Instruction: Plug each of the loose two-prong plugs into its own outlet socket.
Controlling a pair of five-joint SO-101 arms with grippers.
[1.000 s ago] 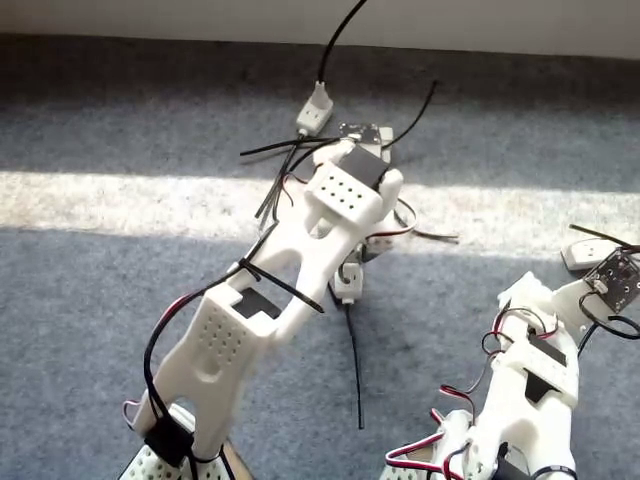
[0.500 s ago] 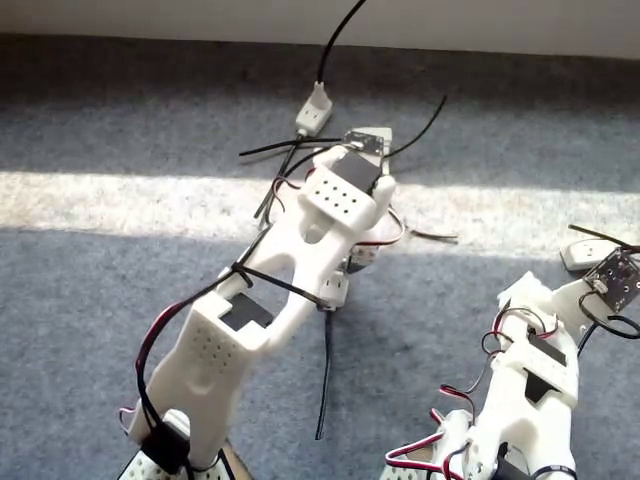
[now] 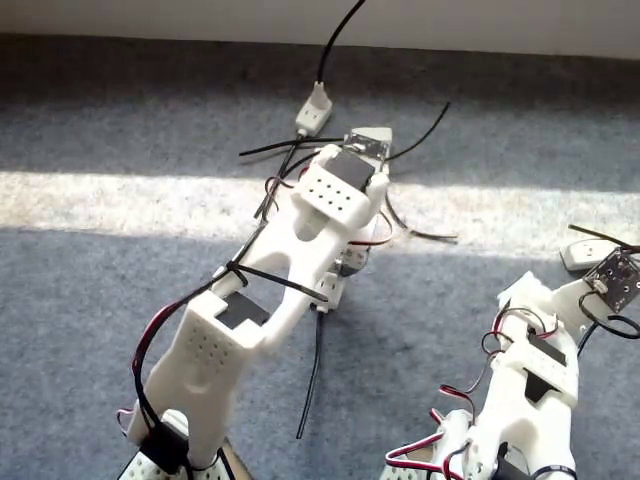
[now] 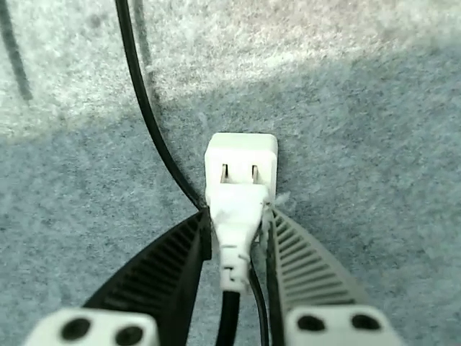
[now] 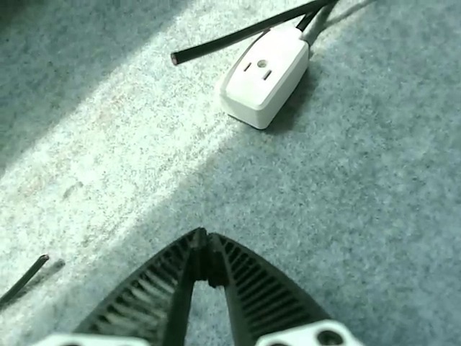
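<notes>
Left gripper (image 4: 237,216): jaws clamped on white two-prong plug (image 4: 236,205), its nose against a white socket block (image 4: 241,155) on the grey carpet (image 4: 374,144). Dark marks showed at the joint; could not tell whether it was seated. Right gripper (image 5: 207,241): jaws closed, empty, well apart from an unplugged outlet (image 5: 265,76). Judged one mating underway, that outlet left to do.

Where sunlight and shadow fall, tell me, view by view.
High view: a sunlit band crosses the carpet, shade either side. Left wrist view: the plug and its socket sit in shade, sun beyond. Right wrist view: a diagonal sun stripe reaches the loose outlet.
</notes>
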